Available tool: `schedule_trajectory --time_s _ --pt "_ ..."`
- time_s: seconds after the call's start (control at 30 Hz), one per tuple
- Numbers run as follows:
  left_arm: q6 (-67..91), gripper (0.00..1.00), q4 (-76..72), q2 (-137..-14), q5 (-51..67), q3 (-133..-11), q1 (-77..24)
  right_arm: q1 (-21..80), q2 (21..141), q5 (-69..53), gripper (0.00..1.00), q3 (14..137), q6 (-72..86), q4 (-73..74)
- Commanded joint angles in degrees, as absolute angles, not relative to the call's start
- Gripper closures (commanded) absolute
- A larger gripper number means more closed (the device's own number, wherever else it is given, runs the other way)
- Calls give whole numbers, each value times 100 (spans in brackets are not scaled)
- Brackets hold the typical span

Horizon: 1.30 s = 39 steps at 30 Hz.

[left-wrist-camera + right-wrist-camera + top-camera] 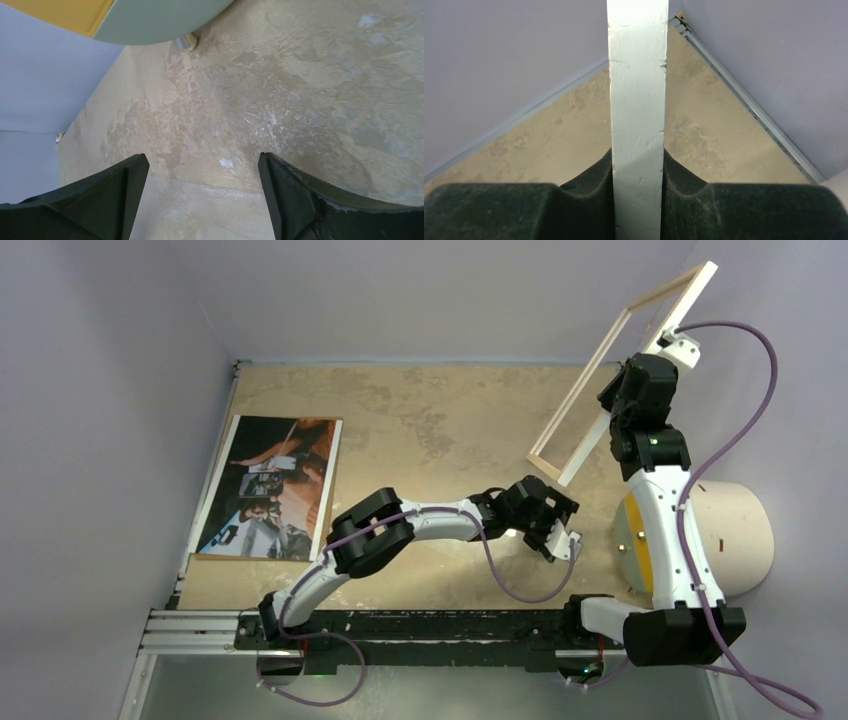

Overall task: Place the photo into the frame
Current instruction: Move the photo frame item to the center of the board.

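Okay, the large glossy rectangular photo [268, 488], dark with orange-brown and white patches, lies flat on the worn tan tabletop [430, 410], well left of the left gripper [202, 157], with nothing on it. It is probably light, floppy and slick. Lying flat it is hard to pinch, so take it at an edge or corner. The left jaws are spread and empty, with bare table between them. Up and right of them, the thin-railed rectangular frame [578, 383], white on one face and light wood on the other, hangs tilted in the air. The right gripper [637, 175] pinches one rail tight. The frame looks stiff and light, but held by one rail it may swing. A cream cylinder with a grey-green and yellow face [730, 535] sits near, right of the left jaws, and could crowd the set-down.
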<state>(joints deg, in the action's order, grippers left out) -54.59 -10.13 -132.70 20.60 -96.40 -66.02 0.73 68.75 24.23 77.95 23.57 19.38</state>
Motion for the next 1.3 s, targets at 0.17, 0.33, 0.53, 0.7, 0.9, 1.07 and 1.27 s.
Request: schedule_trajectory --time_s 0.17,0.33,0.53,0.7,0.9,1.07,1.27 --pt "-5876 14 -292 -14004 1208 -10316 -6561 61 6597 2428 100 7887 2469 1281" --pt "-6069 15 -11 -13939 729 -10142 -6323 62 6552 2435 100 7955 2461 1268" --pt "-5931 15 453 -13884 21 -9757 -5954 62 6592 2423 100 8028 2526 1277" --pt "-5650 15 831 -13759 -216 -9440 -5663 62 6527 2659 100 8067 2608 1203" --pt "-5284 15 889 -13461 -379 -8681 -4969 57 6654 2340 100 8342 2736 1355" --pt "-5221 16 758 -13380 -567 -8433 -4398 59 6828 1630 100 8455 2935 1691" --pt "-5114 16 883 -13250 -586 -8385 -3844 60 6858 868 100 8455 3146 2063"
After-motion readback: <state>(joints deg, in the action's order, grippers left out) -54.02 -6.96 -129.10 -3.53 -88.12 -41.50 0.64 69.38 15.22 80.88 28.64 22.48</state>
